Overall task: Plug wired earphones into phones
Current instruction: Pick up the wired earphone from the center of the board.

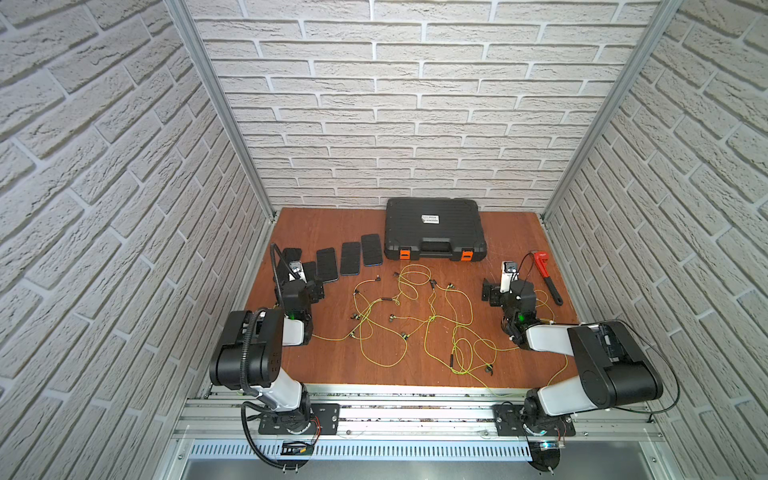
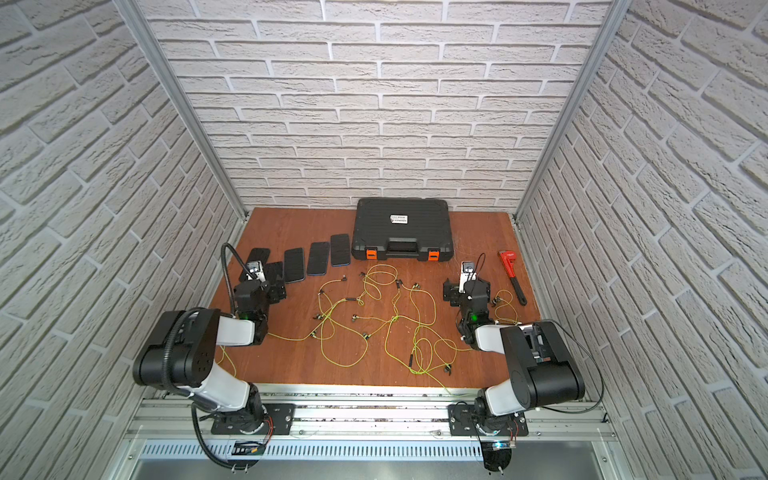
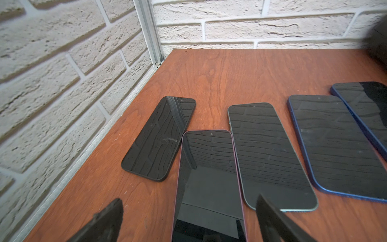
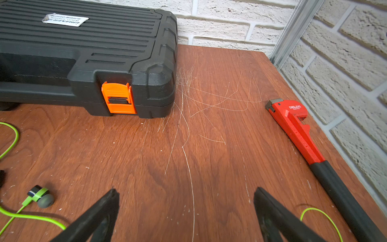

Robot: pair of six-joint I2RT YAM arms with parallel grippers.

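Observation:
Several phones lie face up in a curved row at the table's back left in both top views [image 1: 350, 257] [image 2: 318, 257]. My left gripper [image 1: 316, 289] hovers open at the row's left end. In the left wrist view its fingertips [image 3: 189, 199] straddle a pink-edged phone [image 3: 209, 178] without touching it, with a black phone [image 3: 159, 138] and blue-edged phones [image 3: 335, 146] on either side. The wired earphones [image 1: 415, 316] sprawl as tangled yellow-green cables across the table's middle. My right gripper [image 1: 488, 292] [image 4: 186, 190] is open over bare wood, with one earbud [image 4: 40, 196] beside it.
A large black ribbed case [image 1: 434, 228] [image 4: 83, 52] with orange latches stands at the back middle. A red pipe wrench [image 1: 546, 274] [image 4: 293, 125] lies near the right wall. Brick-patterned walls close in three sides. A cable loop [image 4: 322, 213] lies by the wrench handle.

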